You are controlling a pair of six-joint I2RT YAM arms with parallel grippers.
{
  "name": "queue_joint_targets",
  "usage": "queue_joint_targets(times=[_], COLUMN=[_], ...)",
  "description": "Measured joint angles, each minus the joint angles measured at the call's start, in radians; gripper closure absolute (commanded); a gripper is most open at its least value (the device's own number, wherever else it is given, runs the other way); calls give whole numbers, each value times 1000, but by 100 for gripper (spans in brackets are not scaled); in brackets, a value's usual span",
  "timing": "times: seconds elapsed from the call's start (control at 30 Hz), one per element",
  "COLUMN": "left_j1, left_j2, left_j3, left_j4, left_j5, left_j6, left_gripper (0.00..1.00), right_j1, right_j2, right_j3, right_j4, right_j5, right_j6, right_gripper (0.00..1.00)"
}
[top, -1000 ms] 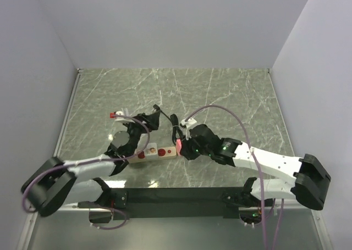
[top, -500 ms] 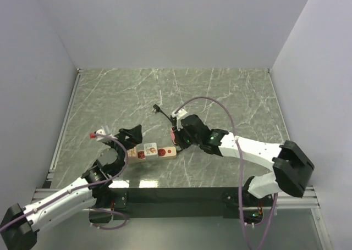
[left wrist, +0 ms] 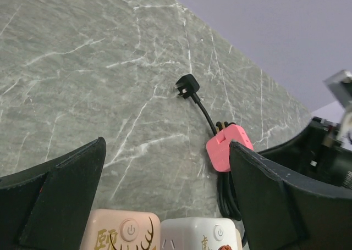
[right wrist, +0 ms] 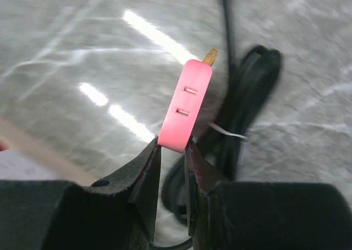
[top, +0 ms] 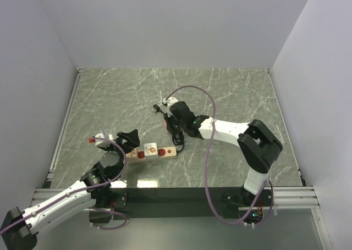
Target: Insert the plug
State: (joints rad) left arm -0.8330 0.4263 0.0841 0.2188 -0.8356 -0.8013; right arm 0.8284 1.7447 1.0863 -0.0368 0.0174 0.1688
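Observation:
My right gripper (right wrist: 173, 145) is shut on the lower edge of a pink plug (right wrist: 186, 104), a flat block with two slots and a brass prong at its far tip. The same pink plug (left wrist: 228, 145) hangs above the marble, beside a coiled black cable (right wrist: 242, 90). A beige power strip (top: 155, 151) lies near the front, carrying a pink-beige cube (left wrist: 118, 231) and a white cube (left wrist: 201, 233). Just over the strip's left end my left gripper (left wrist: 165, 145) stands open and empty. In the top view the right gripper (top: 175, 118) partly hides the plug.
A small black plug (left wrist: 187, 86) lies at the cable's far end, on the marble beyond the coil; it also shows as the small black plug (top: 157, 107). Grey walls close in the table on three sides. Purple cables loop over both arms.
The right gripper has carried the pink plug from the strip's right end away toward the table's middle. The left arm drew back to the near left and now holds still.

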Motion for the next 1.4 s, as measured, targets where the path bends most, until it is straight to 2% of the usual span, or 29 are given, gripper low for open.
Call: queue_joint_targets(times=[0.17,0.47,0.6,0.77,0.97,1.17,1.3,1.4], left_j1=[0,-2,-2,-7,-52,-135,-218,-231], left_j2=[22,163,178,164,185,313,332,349], left_j3=[-4,-29,-21,10,44,97,113,151], left_j4=[6,83,76,3,-72,-156,-251,-318], left_j5=[1,23,39,68,40,-43,-98,-106], left_j6=[-8,4,29,24,-9,-97,-184,-224], left_gripper=[1,1,0,0,0,1,1,1], right_j1=[-91,-209,-241,-257,-264,-279,-295,-299], right_j2=[45,30,11,9,9,9,9,10], right_j3=[1,-28,-55,-61,-66,-66,-66,-66], right_j4=[-13,-6,-6,-3,12,38,64,90], right_j5=[-7,23,74,117,145,153,146,137], right_j6=[52,135,149,152,164,164,164,162], right_gripper=[100,100,100,100,100,100,100,100])
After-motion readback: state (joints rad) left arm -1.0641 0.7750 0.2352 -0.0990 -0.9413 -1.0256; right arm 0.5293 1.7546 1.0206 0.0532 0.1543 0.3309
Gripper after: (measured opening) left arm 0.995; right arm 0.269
